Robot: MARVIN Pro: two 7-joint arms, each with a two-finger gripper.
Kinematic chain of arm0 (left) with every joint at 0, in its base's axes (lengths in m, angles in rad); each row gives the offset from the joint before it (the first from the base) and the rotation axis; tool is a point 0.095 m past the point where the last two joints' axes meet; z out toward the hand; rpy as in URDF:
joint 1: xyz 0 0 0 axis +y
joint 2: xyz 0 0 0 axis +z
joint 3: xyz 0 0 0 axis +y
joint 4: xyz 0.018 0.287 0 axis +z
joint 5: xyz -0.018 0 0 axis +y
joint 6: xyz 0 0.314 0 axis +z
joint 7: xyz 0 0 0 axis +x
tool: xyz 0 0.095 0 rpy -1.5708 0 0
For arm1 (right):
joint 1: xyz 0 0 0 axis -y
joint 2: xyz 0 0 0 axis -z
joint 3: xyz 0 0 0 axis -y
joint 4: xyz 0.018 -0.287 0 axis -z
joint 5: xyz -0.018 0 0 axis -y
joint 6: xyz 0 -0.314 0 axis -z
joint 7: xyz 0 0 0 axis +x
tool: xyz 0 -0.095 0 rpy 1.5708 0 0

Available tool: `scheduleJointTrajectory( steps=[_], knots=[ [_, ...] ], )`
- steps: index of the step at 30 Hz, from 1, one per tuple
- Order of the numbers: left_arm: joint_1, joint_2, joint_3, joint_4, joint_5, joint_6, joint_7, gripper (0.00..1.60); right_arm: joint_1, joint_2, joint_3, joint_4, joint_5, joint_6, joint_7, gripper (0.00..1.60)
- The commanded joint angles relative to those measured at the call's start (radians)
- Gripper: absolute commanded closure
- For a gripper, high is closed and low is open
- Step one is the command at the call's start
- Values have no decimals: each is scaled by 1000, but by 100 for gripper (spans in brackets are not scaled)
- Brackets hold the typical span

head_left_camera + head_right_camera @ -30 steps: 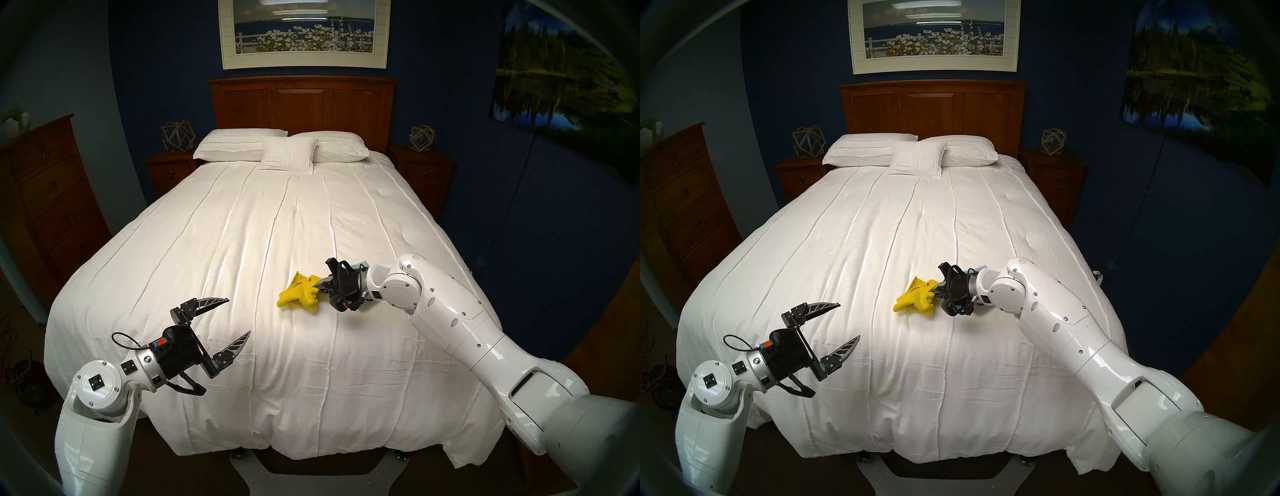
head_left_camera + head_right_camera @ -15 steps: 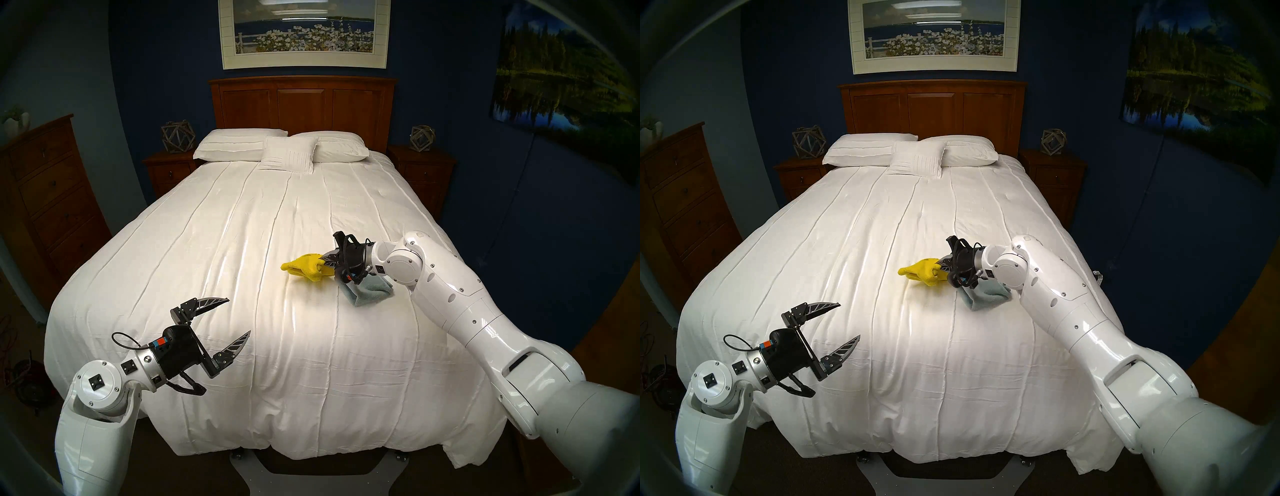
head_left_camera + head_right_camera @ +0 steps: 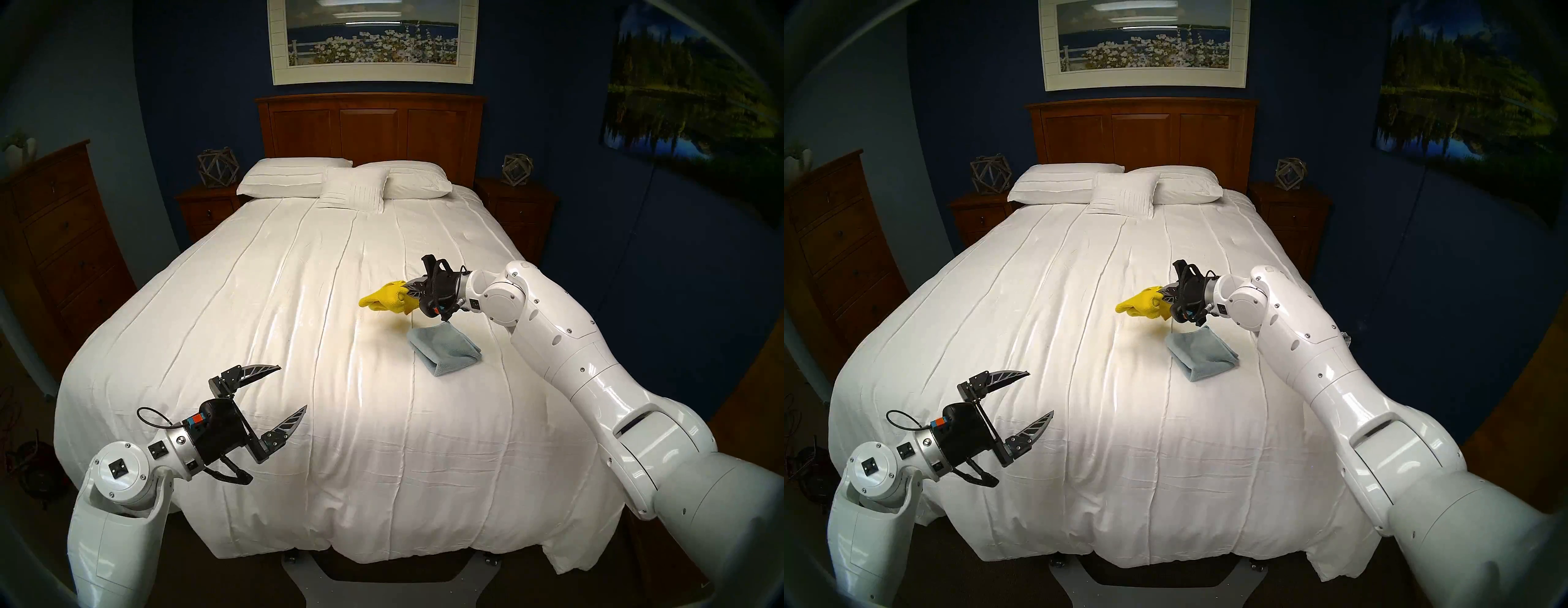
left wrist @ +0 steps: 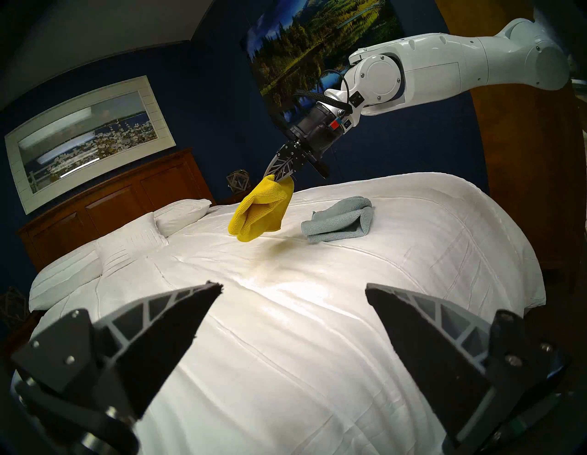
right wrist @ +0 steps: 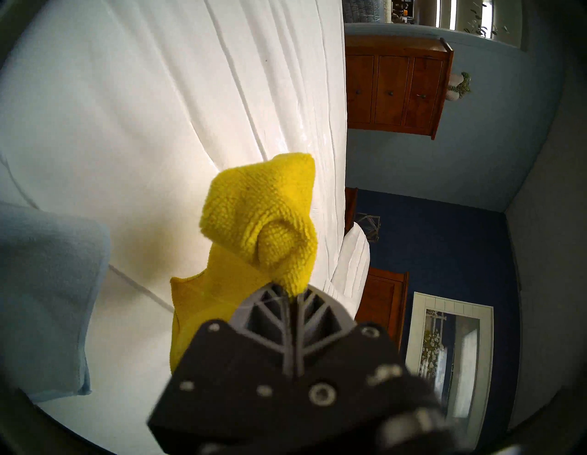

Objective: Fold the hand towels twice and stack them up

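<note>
Two hand towels are showing: one yellow towel [image 3: 385, 297] is hanging bunched in the air above the white bedspread [image 3: 322, 339], pinched in the right gripper [image 3: 408, 290], whose fingers are clamping tight on its corner; one pale blue towel [image 3: 445, 349] is lying folded on the bedspread just beside it. The left gripper [image 3: 292, 388] is hovering near the bed's foot, fingers spread wide and holding nothing. Three white pillows [image 3: 343, 180] are resting at the headboard.

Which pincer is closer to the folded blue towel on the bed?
Right. The right pincer hangs just above and beyond the blue towel, gripping the yellow towel. The left pincer waits open, far across the bedspread.
</note>
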Motion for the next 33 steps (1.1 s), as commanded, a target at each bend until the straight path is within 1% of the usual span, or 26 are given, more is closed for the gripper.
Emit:
scheduleJointTrajectory(
  steps=[1, 5, 8, 9, 10, 11, 13, 14, 15, 16, 18, 24, 33],
  knots=[
    [-1, 2, -4, -16, -3, -1, -1, 0, 73, -5, 22, -2, -6, -21, -38, 160],
    [-1, 1, -5, -18, -2, 0, -1, 0, 35, 35, 35, -38, -4, -41, -38, 160],
    [-1, 1, -5, -18, -2, 0, -2, 0, -13, 77, 50, -107, 14, -50, -12, 160],
    [-1, 1, -5, -18, -2, 0, -2, 0, -20, 86, 51, -111, 20, -66, -9, 160],
    [-1, 1, -5, -18, -2, 0, -2, 0, -20, 86, 51, -111, 20, -66, -9, 160],
    [-1, 0, -5, -18, -2, 0, -2, 0, -40, 100, 56, -144, 27, -63, -1, 160],
    [-1, 0, -5, -17, -2, 0, -2, 0, -53, 113, 61, -153, 39, -81, 1, 160],
    [-1, 0, -5, -17, -2, 0, -2, 0, -74, 128, 66, -186, 47, -78, 13, 160],
    [-1, 0, -5, -17, -2, 0, -3, 0, -72, 128, 67, -172, 51, -91, 9, 160],
    [-1, 0, -5, -17, -2, 0, -3, 0, -96, 143, 74, -207, 57, -79, 23, 160],
    [-1, 0, -6, -17, -2, 0, -3, 0, -111, 153, 77, -213, 65, -84, 32, 160],
    [-1, -1, -6, -18, -1, 1, -3, 0, -184, 191, 105, -298, 79, -40, 72, 160],
    [-1, -2, -7, -19, -1, 1, -4, 0, -211, 205, 123, -308, 72, -29, 79, 160]
  ],
)
